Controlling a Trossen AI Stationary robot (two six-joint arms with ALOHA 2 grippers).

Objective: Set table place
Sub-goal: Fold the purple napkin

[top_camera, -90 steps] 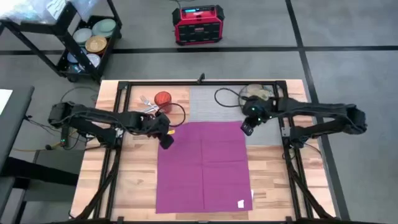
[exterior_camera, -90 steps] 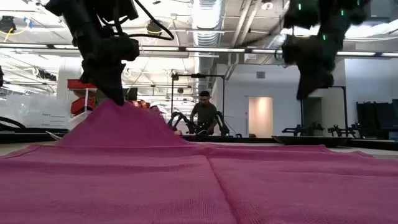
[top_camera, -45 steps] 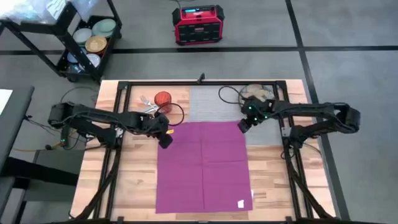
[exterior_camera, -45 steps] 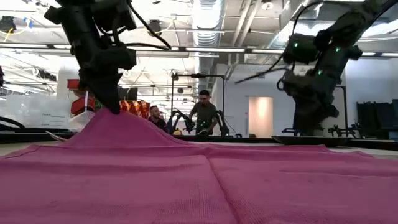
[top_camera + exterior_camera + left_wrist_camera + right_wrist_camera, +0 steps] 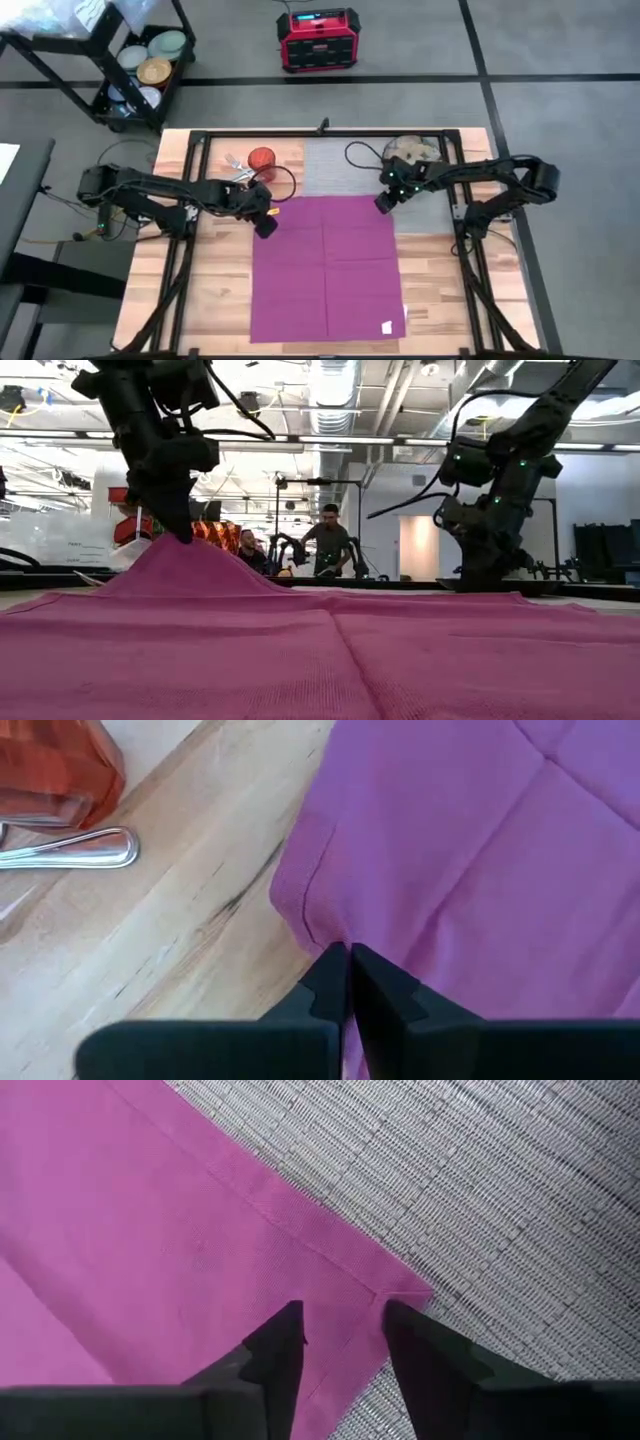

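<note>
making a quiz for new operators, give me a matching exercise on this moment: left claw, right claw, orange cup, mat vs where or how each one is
Things:
1. left claw
2. right claw
3. orange cup
4. mat

States:
A. open over the napkin's corner
B. beside the cutlery
C. shut on the napkin's corner
D. partly covered by the napkin

Pairs: 1-C, 2-A, 3-B, 4-D
</note>
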